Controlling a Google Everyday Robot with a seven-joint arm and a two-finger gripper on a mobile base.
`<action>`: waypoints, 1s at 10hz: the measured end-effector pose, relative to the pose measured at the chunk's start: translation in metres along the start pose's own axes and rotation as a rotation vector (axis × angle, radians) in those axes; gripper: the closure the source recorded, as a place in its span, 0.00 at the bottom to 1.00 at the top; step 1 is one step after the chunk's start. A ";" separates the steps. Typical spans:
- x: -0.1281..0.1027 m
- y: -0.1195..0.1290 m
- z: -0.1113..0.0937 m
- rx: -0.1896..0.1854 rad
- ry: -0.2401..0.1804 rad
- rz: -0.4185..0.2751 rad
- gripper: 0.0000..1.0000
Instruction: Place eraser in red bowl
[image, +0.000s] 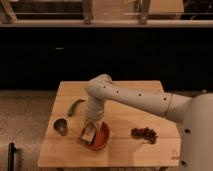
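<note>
My tool (89, 137) is down low at the left edge of the red bowl (103, 136) on the table (125, 151). It is closed on the eraser (88, 132), a small pale block, right over the bowl's rim. A grey cup (61, 126) stands just left of it, with a green vegetable (75, 106) behind.

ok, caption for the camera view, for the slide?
Gripper over the red bowl's left rim on a wooden table; green vegetable and metal cup beside it.

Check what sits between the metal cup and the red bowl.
In the camera view, the gripper hangs there, over the left rim of the red bowl; bare table separates it from the metal cup.
</note>
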 end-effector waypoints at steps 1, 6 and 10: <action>0.000 0.003 0.003 -0.006 -0.012 -0.007 1.00; 0.001 0.014 0.012 -0.042 -0.093 -0.040 0.57; 0.001 0.012 0.014 -0.042 -0.089 -0.059 0.22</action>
